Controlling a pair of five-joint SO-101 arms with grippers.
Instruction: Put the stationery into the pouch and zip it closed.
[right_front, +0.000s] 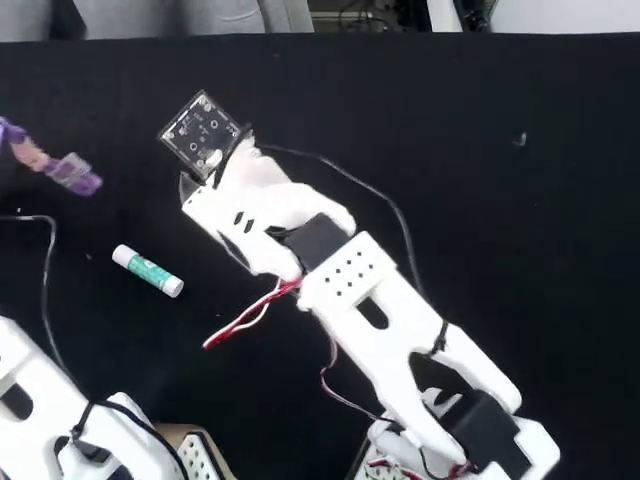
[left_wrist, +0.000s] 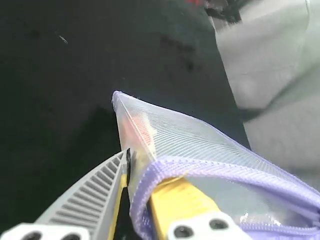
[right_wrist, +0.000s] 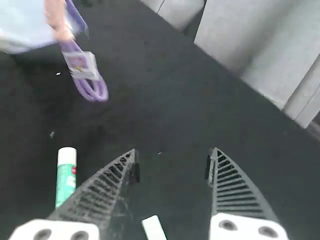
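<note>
Prob. a robotics lab bench I'm looking over, not a home: black cloth is covering the table, white printed arm mid-frame is trailing loose red wires w/ a bare circuit board upper left, grey panels & cables running along top edge.

Your left gripper pinched the pouch, which ran off the frame behind the fingertips. You couldn't tell what the reddish blur inside it was. Between the fingers of your right gripper, 1 white piece was cut off by the edge.
</note>
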